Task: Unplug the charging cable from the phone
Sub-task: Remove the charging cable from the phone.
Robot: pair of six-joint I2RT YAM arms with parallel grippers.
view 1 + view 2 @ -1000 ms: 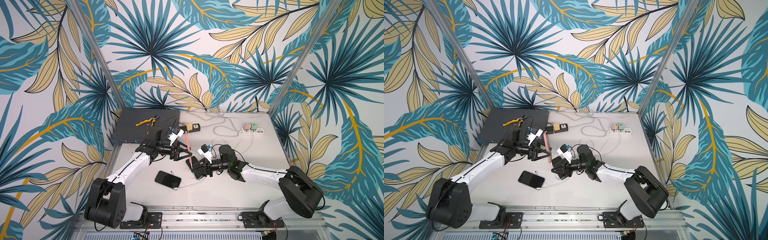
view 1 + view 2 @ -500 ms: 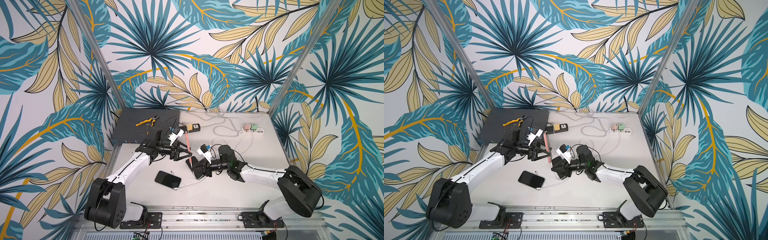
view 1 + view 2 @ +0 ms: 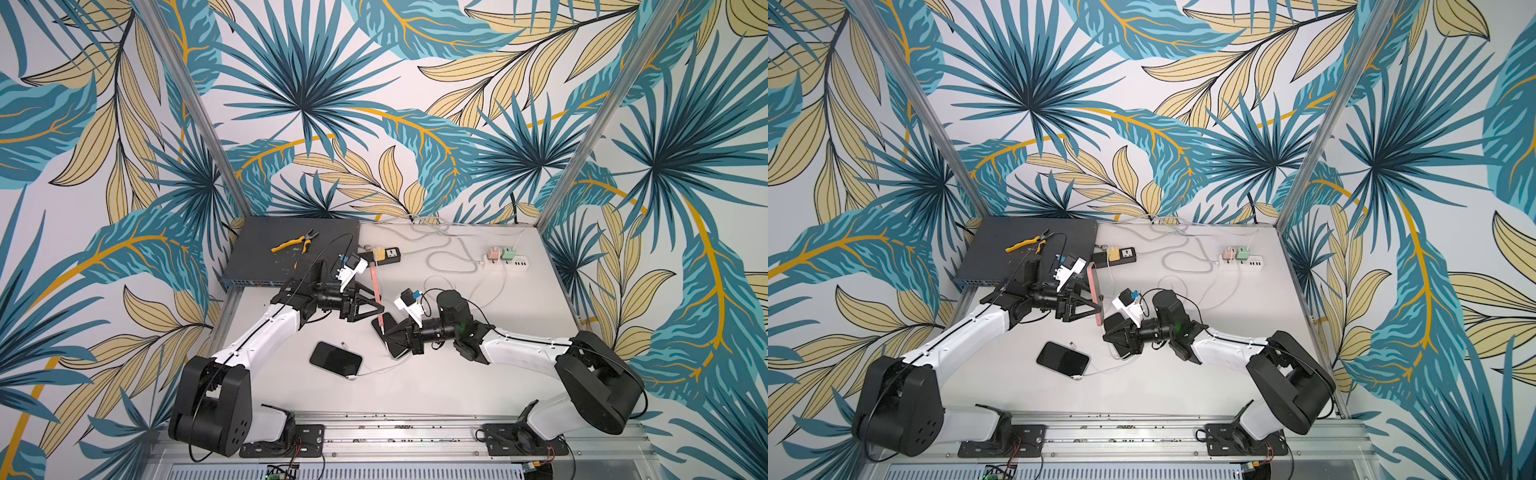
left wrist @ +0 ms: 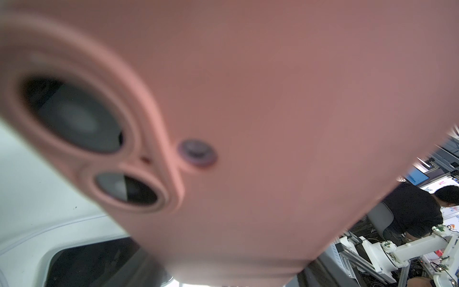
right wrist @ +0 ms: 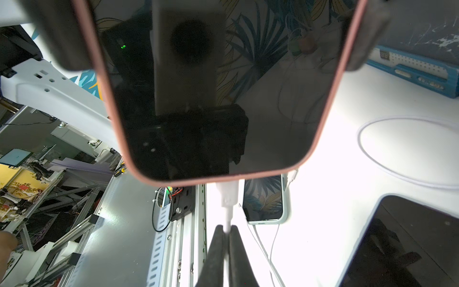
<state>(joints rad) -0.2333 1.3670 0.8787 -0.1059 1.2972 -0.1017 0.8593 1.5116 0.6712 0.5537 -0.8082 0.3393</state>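
Observation:
My left gripper [image 3: 370, 308] holds the phone [image 3: 376, 286], in a pink case, on edge above the table, shut on its two long sides. Its pink back [image 4: 273, 99] with two lenses fills the left wrist view. In the right wrist view the dark screen [image 5: 223, 99] faces the camera and the left fingers [image 5: 64, 37] press its sides. The white charging cable's plug [image 5: 227, 196] sits in the phone's bottom port. My right gripper [image 5: 227, 231] is shut on the cable just behind the plug.
A black phone [image 3: 336, 358] with its own white cable lies at the front of the table. Another phone [image 3: 395, 353] lies under the right gripper. A dark network switch [image 3: 291, 249] with pliers [image 3: 295, 243], a black power strip [image 3: 384, 255] and a white charger strip [image 3: 505, 259] stand at the back.
The right gripper's jaws have closed on the cable. Both arms and the pink phone have stayed nearly where they were.

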